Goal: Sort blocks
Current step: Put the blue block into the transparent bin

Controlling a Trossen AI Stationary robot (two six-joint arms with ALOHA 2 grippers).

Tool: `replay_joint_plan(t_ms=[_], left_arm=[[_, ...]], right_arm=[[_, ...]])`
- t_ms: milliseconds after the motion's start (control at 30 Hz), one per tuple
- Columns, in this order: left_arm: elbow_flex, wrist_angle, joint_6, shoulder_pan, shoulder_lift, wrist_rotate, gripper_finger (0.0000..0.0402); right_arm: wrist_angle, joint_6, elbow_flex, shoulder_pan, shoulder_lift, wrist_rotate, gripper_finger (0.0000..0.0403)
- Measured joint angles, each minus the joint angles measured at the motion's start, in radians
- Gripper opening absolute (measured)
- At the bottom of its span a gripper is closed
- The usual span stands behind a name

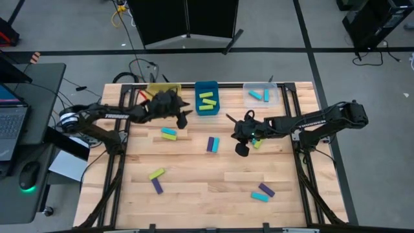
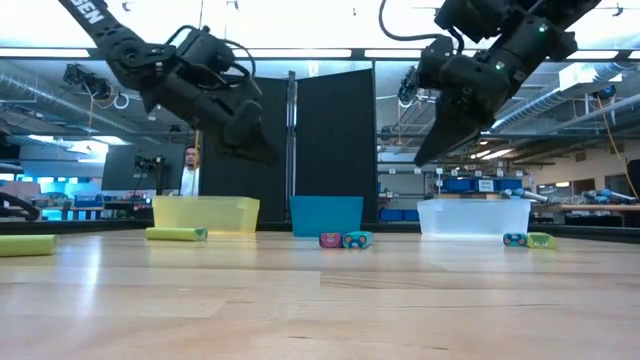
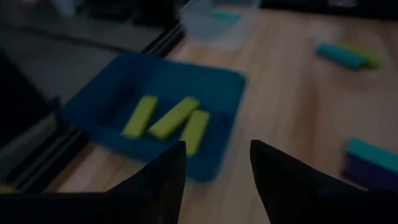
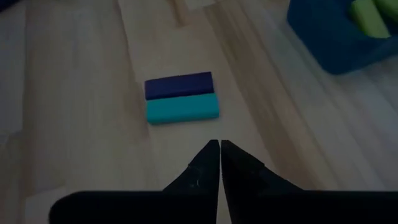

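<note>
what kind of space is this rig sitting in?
Likely a robotics lab or workshop. The wooden table stands on a grey floor beside a desk with a laptop; the low view shows exposed ceiling ducts, shelving with blue bins, and a person behind.

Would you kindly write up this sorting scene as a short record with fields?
blue bin: three lime blocks inside
clear bin: two cyan blocks inside
yellow bin: contents hidden by the left arm
left pincer: open, empty, near the blue bin
right pincer: shut, empty, above the purple-and-cyan pair at table centre
table: loose blocks, mostly touching pairs
</note>
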Motion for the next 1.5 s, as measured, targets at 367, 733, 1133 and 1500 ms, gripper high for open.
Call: replay_joint_plan(t_ms=[367, 733, 1133, 1500], left_arm=[[-0.083, 0.185, 0.079, -0.22, 0.0, 0.0, 0.0186], [-0.09, 0.199, 0.069, -0.339, 0.0, 0.0, 0.0186], [-0.09, 0.212, 0.073, -0.382, 0.001, -0.017, 0.0186], [-0.09, 0.21, 0.072, -0.391, 0.001, -0.019, 0.0186]], right_arm=[[-0.002, 0.125, 0.0, 0.143, 0.0, 0.0, 0.0081], [-0.146, 0.448, 0.067, 0.463, 0.0, 0.03, 0.013], [-0.515, 0.735, 0.318, 0.674, 0.196, -0.032, 0.0165], [-0.634, 0.777, 0.497, 0.723, 0.437, -0.197, 0.0222]])
